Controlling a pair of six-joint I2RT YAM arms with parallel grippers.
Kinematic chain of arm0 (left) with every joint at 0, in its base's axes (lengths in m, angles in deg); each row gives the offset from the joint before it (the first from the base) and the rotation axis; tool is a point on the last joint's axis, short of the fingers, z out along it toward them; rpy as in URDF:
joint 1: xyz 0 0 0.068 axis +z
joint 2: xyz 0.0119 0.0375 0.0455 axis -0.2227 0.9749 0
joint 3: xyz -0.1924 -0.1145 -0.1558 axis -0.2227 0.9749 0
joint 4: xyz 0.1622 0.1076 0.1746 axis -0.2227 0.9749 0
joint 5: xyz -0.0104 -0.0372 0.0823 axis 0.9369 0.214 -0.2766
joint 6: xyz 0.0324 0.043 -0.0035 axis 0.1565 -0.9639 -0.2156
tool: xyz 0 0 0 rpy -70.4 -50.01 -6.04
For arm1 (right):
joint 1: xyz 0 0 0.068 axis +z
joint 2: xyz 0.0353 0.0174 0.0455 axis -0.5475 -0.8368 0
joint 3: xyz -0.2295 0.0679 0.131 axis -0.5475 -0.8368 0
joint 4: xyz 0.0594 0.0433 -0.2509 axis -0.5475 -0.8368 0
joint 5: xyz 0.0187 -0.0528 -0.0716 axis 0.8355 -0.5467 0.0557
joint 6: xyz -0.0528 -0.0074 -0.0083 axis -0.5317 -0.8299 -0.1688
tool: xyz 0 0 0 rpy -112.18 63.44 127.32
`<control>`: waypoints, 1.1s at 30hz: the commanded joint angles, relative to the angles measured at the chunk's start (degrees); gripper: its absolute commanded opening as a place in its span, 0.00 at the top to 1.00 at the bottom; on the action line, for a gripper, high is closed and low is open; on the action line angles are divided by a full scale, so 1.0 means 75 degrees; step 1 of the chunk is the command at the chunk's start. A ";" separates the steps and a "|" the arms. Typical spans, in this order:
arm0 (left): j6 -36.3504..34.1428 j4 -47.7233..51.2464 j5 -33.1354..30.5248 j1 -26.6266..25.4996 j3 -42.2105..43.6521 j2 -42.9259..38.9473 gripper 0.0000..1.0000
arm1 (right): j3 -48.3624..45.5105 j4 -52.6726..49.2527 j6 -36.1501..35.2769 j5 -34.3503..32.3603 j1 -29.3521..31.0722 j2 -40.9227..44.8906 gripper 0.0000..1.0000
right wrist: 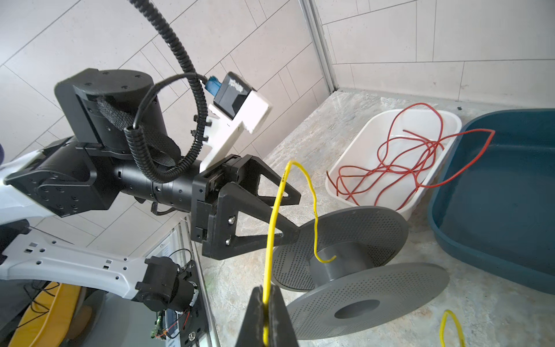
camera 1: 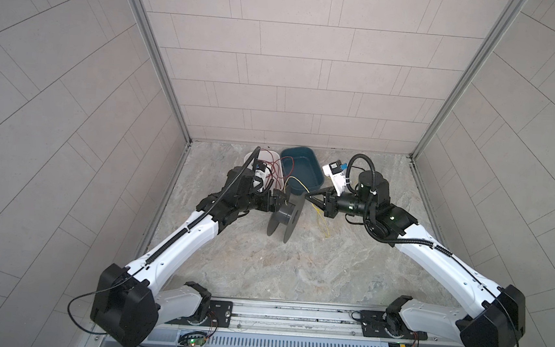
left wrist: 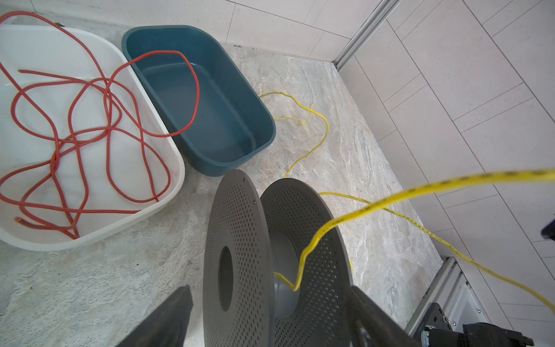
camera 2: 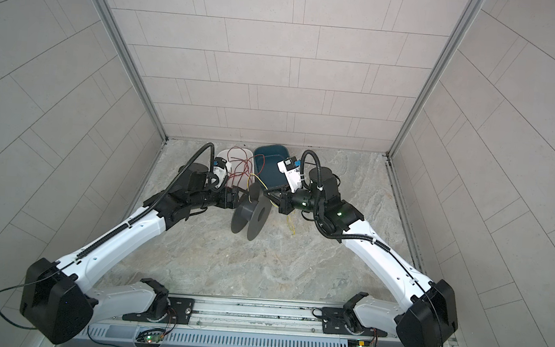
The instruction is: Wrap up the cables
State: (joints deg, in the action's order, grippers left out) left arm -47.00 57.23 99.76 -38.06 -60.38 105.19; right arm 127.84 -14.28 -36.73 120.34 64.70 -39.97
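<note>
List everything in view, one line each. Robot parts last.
spool: one, dark grey, perforated flanges, standing on its rims mid-table between the claws
yellow cable: one, end at the spool's core, rest trailing on the table
red cable: apparently one, tangled in the white tub, a loop over the blue tub
white tub: one, far side of the table
blue tub: one, beside it
table: marbled grey
arms: two, white and black
left claw: open, straddling the spool
right claw: shut on the yellow cable

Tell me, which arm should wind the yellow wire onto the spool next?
Probably right: the right gripper is shut on the yellow wire beside the spool. The left gripper is open at the spool's rim.
</note>
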 commanded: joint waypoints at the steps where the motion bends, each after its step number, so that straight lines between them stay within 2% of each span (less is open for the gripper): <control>1: -0.0059 -0.0309 -0.0111 -0.0060 0.0145 -0.0012 0.15 | 0.0012 0.0221 0.0609 0.0347 0.0039 0.0084 1.00; 7: -0.0077 -0.0491 -0.0284 -0.0247 0.0265 0.0025 0.16 | -0.0156 0.0543 0.1223 0.0434 0.0034 0.0072 1.00; 15: -0.0001 -0.0790 -0.0515 -0.0428 0.0420 0.0180 0.17 | -0.0237 0.0555 0.1364 0.0453 0.0041 0.0000 1.00; 20: 0.0083 -0.0973 -0.0586 -0.0429 0.0492 0.0261 0.19 | -0.0442 0.1089 0.1646 0.0569 0.0041 -0.0189 1.00; 33: 0.0178 -0.1272 -0.0691 -0.0454 0.0548 0.0612 0.33 | -0.0542 0.1490 0.1821 0.0599 0.0038 -0.0367 1.00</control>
State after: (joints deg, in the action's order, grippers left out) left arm -45.64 49.21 94.97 -41.03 -56.45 109.74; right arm 124.00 -4.84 -23.85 124.45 64.70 -42.59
